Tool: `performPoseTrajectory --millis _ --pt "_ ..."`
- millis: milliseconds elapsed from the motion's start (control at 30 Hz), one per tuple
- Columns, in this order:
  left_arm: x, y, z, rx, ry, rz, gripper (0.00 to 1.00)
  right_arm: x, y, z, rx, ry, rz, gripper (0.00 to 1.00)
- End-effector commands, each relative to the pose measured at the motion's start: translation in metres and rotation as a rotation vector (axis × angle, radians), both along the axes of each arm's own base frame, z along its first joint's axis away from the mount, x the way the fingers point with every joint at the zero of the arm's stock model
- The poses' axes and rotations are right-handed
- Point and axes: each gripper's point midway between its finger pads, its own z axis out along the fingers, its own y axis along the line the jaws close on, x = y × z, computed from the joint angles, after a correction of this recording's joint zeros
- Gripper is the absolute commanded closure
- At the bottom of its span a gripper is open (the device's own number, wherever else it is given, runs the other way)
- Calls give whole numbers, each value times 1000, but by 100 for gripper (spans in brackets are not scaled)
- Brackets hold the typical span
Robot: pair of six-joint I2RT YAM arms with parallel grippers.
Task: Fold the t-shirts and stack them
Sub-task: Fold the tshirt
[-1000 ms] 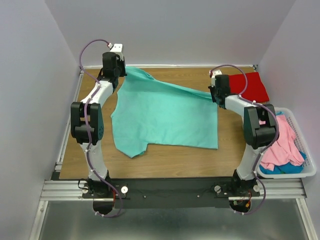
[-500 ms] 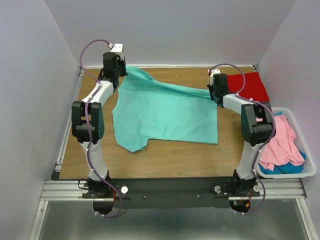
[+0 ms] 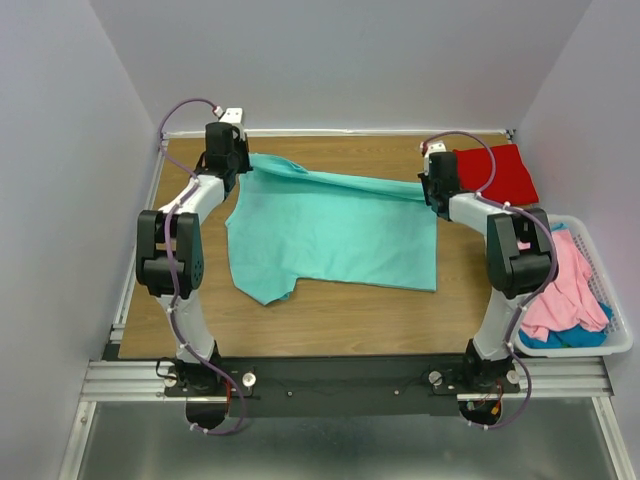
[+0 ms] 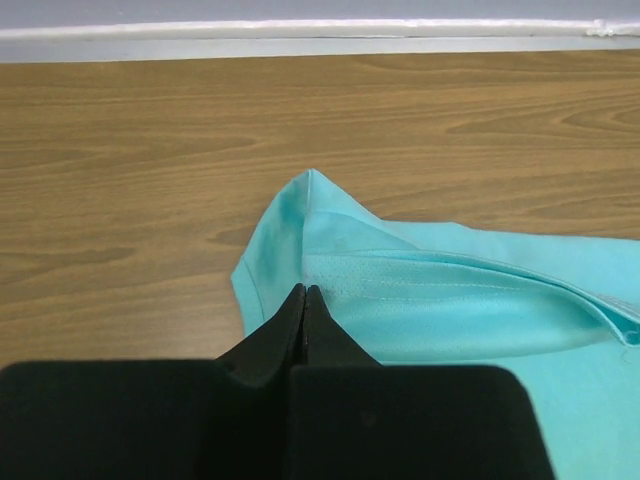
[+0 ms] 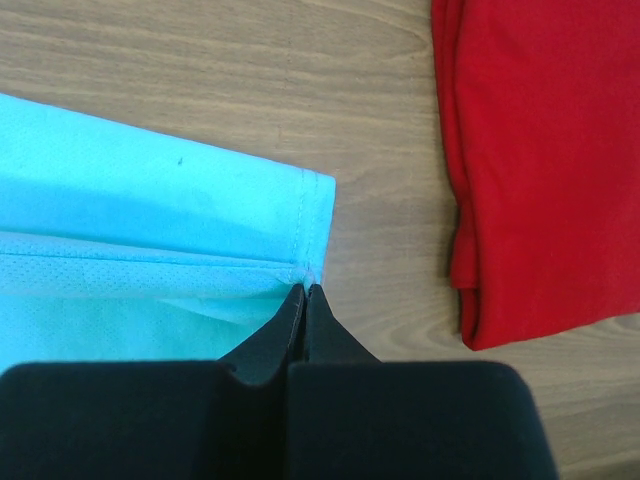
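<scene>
The aqua-teal t-shirt (image 3: 330,235) lies spread across the middle of the wooden table, its far edge lifted and pulled taut between both grippers. My left gripper (image 3: 243,163) is shut on its far left corner, as the left wrist view (image 4: 304,290) shows with the cloth (image 4: 450,300) bunched ahead. My right gripper (image 3: 427,190) is shut on its far right hem corner, seen in the right wrist view (image 5: 303,288) against the teal cloth (image 5: 150,210). A folded red t-shirt (image 3: 498,172) lies at the far right, also in the right wrist view (image 5: 540,150).
A white plastic basket (image 3: 612,345) at the right table edge holds a pink shirt (image 3: 565,285) over a blue-teal one (image 3: 560,338). The back wall rim (image 4: 300,35) runs just beyond the left gripper. Bare wood (image 3: 340,320) lies in front of the shirt.
The left gripper has carried the shirt's far left corner slightly toward the front; the left gripper moved a little lower and nearer the table. Both holds are unchanged.
</scene>
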Motion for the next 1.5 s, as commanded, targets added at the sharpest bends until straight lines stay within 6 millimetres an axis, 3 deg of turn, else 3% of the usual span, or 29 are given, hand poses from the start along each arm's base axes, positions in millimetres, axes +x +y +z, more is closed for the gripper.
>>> performPoseTrajectory --millis 0,100,400,633,767,800,967,1100,1233,1367,1467 --pt "-13 19 29 9 -41 87 100 -4 -12 17 0 -49 -60 99" --pt "-21 20 35 -1 -43 95 100 -7 -12 17 7 -49 -67 99" --pt "-36 20 -9 -34 74 125 100 -21 -9 -5 41 -1 -71 99" --pt "-47 15 -29 -79 132 131 100 -31 -11 -29 48 51 -97 99" --pt "-54 13 -43 -88 183 128 100 -32 -13 -28 46 48 -112 96" --pt "-55 12 -44 -93 187 127 100 -32 -12 -26 50 47 -108 94" --pt "-56 12 -44 -102 192 133 100 -34 4 2 124 20 -45 60" --pt "-57 6 -43 -115 195 100 100 -38 14 21 209 -6 -40 49" --pt "-59 3 -43 -122 196 87 100 -39 23 63 334 -111 -81 44" --pt "-61 2 -43 -124 198 88 100 -32 42 83 442 -137 -37 43" --pt "-62 3 -42 -120 199 94 100 -27 57 83 536 -124 -17 44"
